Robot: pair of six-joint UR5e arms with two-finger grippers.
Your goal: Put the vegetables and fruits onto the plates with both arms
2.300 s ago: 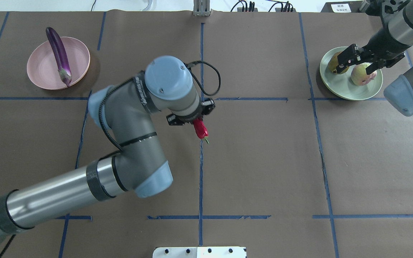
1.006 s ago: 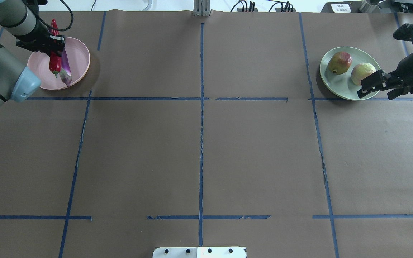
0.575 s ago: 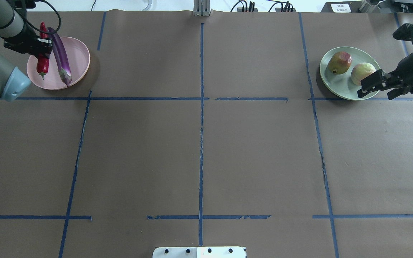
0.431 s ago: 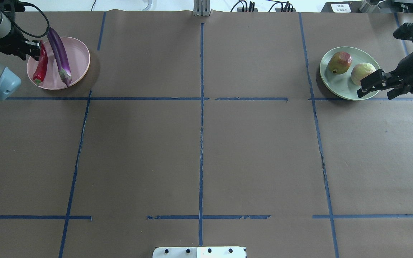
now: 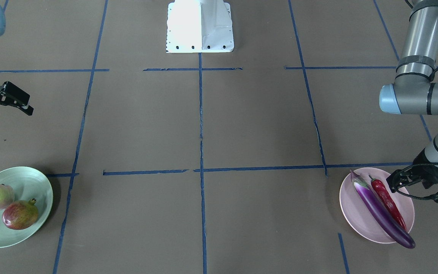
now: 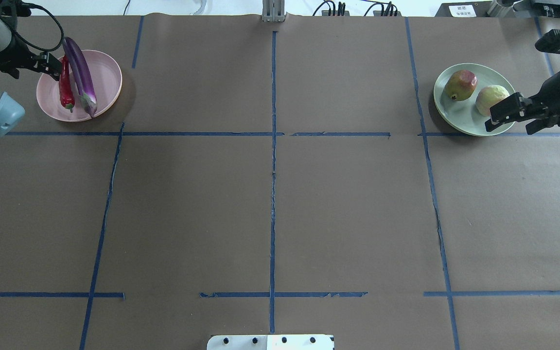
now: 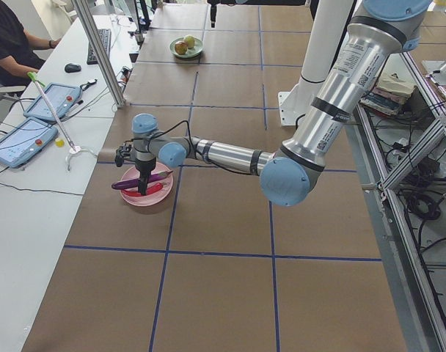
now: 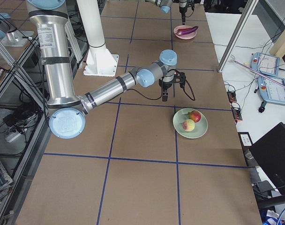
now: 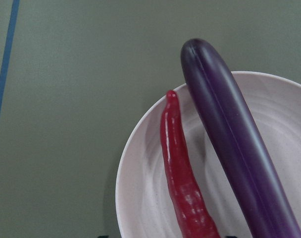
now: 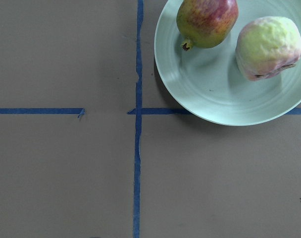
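Observation:
The purple eggplant (image 6: 81, 73) and the red chili pepper (image 6: 66, 87) lie side by side on the pink plate (image 6: 107, 80); the left wrist view shows them close up (image 9: 182, 183). My left gripper (image 6: 50, 67) is open and empty at the plate's left rim, next to the chili's stem end. The round red-green fruit (image 6: 461, 84) and the pale wrinkly ball (image 6: 491, 96) sit on the mint green plate (image 6: 464, 119). My right gripper (image 6: 498, 114) is open and empty over bare table, on the near side of that plate.
Brown paper with blue tape lines covers the table. The white base block (image 5: 200, 26) stands at the robot's edge and a metal post (image 6: 272, 9) at the far edge. A seated operator (image 7: 10, 37) and tablets are beyond the table's far edge.
My left arm carried the chili from the table's middle to the pink plate and let it go; it now lies beside the eggplant. My right gripper drew back off the green plate, then stayed still.

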